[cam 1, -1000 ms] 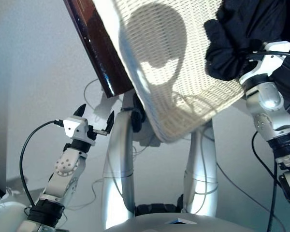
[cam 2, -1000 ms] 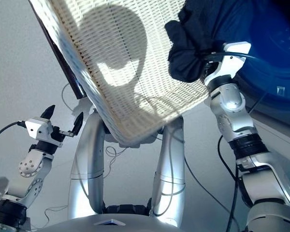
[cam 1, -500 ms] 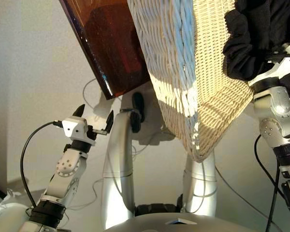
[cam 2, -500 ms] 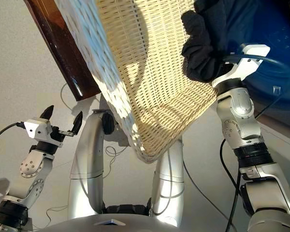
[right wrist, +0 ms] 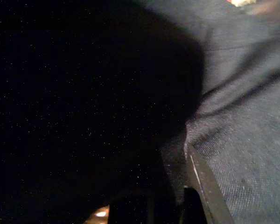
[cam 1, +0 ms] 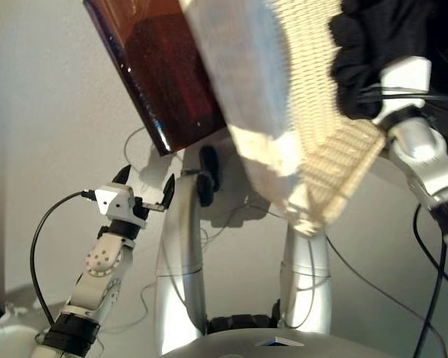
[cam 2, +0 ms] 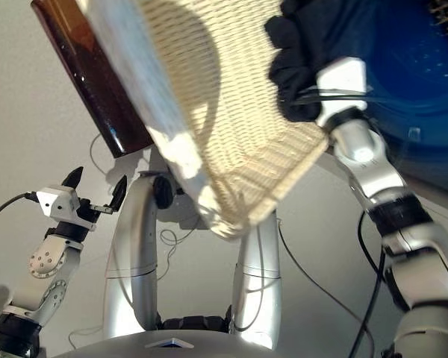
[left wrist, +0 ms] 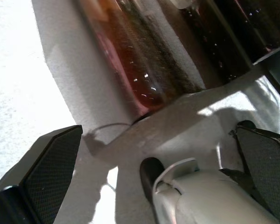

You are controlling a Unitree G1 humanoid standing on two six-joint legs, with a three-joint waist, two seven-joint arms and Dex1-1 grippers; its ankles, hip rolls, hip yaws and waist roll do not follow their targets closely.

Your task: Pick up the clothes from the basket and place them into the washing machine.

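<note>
Left gripper (cam 1: pixel 144 195): low at the left, fingers spread, nothing between them, pointed toward a dark reddish-brown panel (cam 1: pixel 164 74)

Centre: basket (cam 2: pixel 231 112) fills the upper middle, seen from its open top and one outer side, tilted with one corner pointing down

Right: black garment (cam 1: pixel 377 52) bunched at the basket's right edge, directly above the right wrist; right gripper (right wrist: pixel 177 186) is buried in dark cloth. Cannot tell from any view how its fingers stand, nor whether they actually hold the cloth. Behind the bundle, a blue surface (cam 2: pixel 425 82), too cropped to identify

Risks (judgement):
- garment may be only draped or snagged; lifting could drop it on the floor
- cloth caught on the wicker rim could drag or tip the basket
- bundle may contain more than one garment, loosely

Hidden or unclear:
- part of the basket interior, so any remaining clothes
- washing machine drum and door, not identifiable
- whether the navy or coral garment is in the bundle
- right fingertips
</note>
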